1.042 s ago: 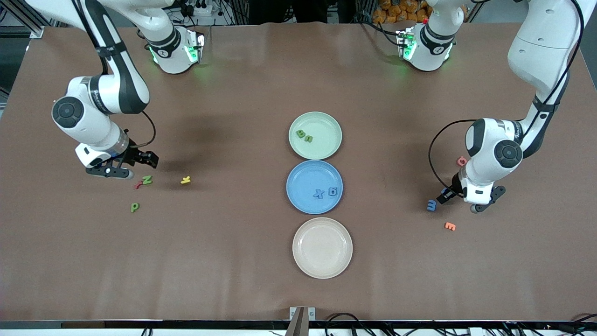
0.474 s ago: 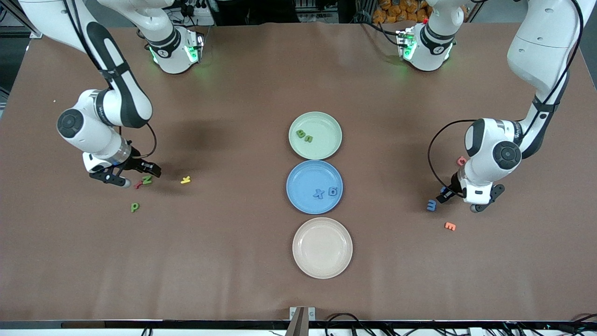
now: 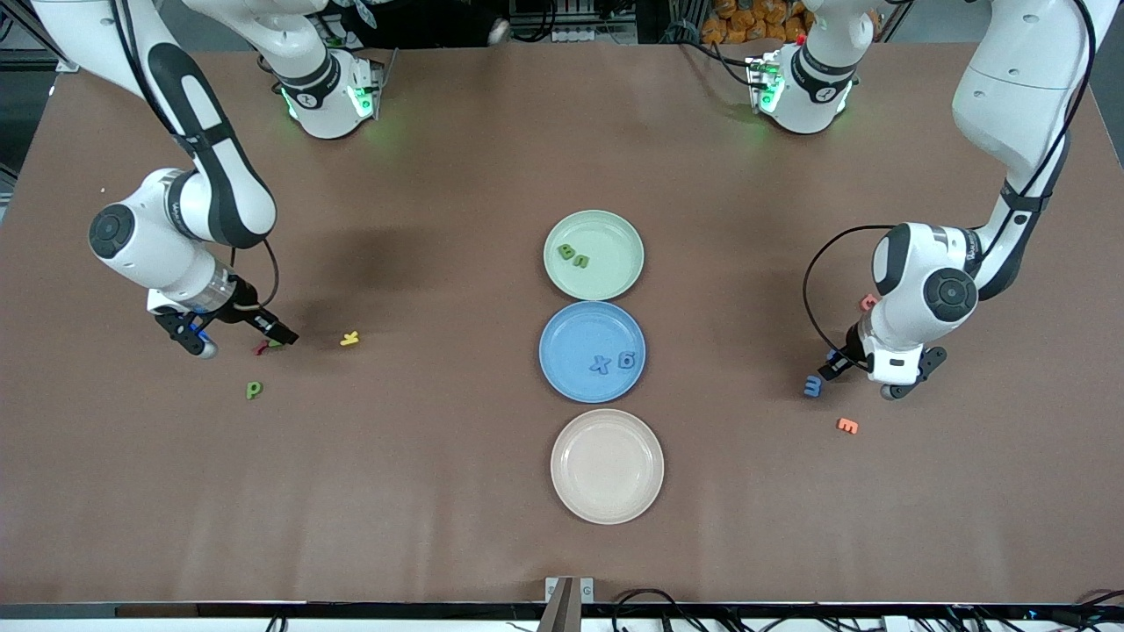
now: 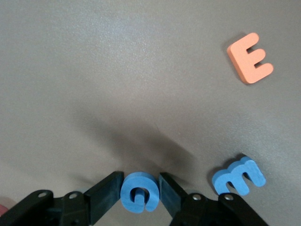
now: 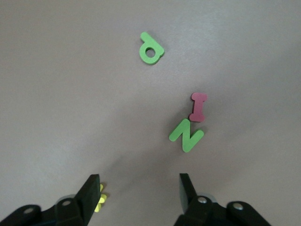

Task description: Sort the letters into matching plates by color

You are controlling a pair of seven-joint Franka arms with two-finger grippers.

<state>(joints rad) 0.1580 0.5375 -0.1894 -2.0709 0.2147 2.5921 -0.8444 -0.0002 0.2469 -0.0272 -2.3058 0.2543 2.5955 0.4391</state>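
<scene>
My left gripper (image 3: 834, 362) is shut on a blue letter G (image 4: 138, 192), low at the table at the left arm's end. A blue letter m (image 4: 238, 176) lies beside it, also in the front view (image 3: 812, 385). My right gripper (image 3: 274, 338) is open well above the table, over the green N (image 5: 186, 134). A green P (image 3: 254, 389) lies nearer the camera and also shows in the right wrist view (image 5: 151, 49). The pale green plate (image 3: 615, 263) holds two green letters (image 3: 573, 256). The blue plate (image 3: 571, 338) holds two blue letters (image 3: 613, 361).
A beige plate (image 3: 607, 466) lies nearer the camera than the blue plate. A red I (image 5: 198, 107) touches the green N, and a yellow K (image 3: 350, 338) lies beside them. An orange E (image 3: 847, 426) and a pink letter (image 3: 868, 302) lie near my left gripper.
My right arm has swung and lowered, so its open gripper now covers the green N in the front view. My left arm has barely moved.
</scene>
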